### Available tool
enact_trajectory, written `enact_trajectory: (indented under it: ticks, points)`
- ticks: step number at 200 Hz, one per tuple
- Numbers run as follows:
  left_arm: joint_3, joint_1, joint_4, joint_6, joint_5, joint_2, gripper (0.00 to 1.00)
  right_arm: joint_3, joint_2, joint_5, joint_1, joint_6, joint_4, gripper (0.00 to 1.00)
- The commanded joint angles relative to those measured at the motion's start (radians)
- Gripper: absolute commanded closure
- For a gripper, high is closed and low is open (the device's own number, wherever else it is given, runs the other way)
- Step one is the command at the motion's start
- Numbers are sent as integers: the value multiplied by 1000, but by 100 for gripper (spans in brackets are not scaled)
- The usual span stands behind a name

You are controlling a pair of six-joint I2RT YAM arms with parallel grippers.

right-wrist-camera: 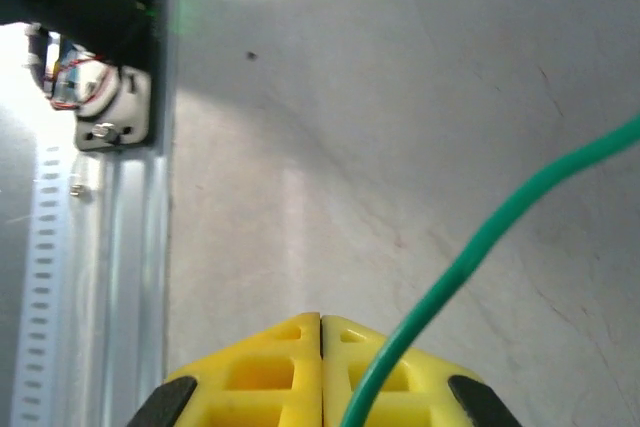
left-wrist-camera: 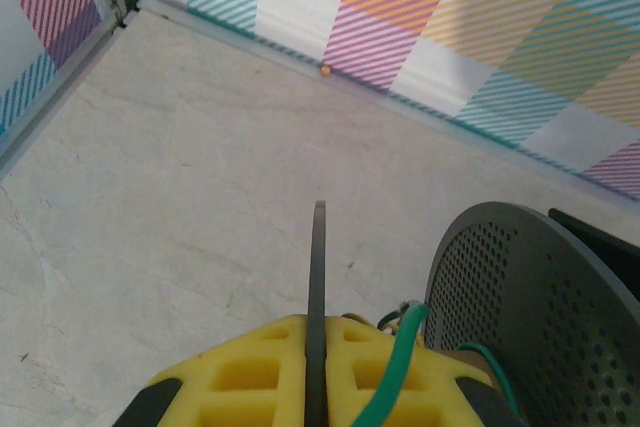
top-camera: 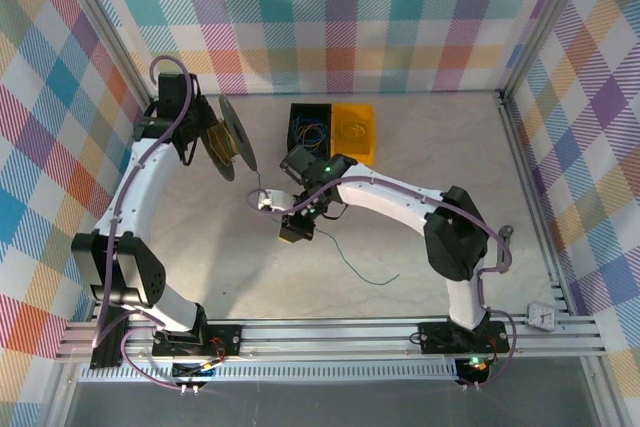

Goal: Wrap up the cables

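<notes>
**A:** Though the table [top-camera: 440,167] could bear it, why is the spool [top-camera: 233,139] held up on edge?

**B:** So turns can lie on its drum, I'd judge; the left gripper's [left-wrist-camera: 318,337] jaws pinch one flange.

**A:** And the right gripper [right-wrist-camera: 320,352]?

**B:** Jaws pressed together, the green cable [right-wrist-camera: 478,239] leaving beside them, its tail trailing over the table to feed.
</notes>
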Motion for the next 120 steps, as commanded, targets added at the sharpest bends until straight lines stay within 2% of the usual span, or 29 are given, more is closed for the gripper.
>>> enact_trajectory:
  ticks: [1, 30, 55, 120]
  points:
    - [72, 1, 100, -38, -80, 21, 100, 84, -81, -78, 27, -81, -134, 100]
    - [68, -17, 83, -24, -106, 62, 100, 170, -115, -126, 43, -118, -150, 100]
    - [70, -61, 50, 37, -123, 88, 100, 261, -123, -86, 41, -160, -123, 100]
    - [68, -204, -108, 231, -99, 142, 100, 655, 53, 46, -31, -196, -79, 100]
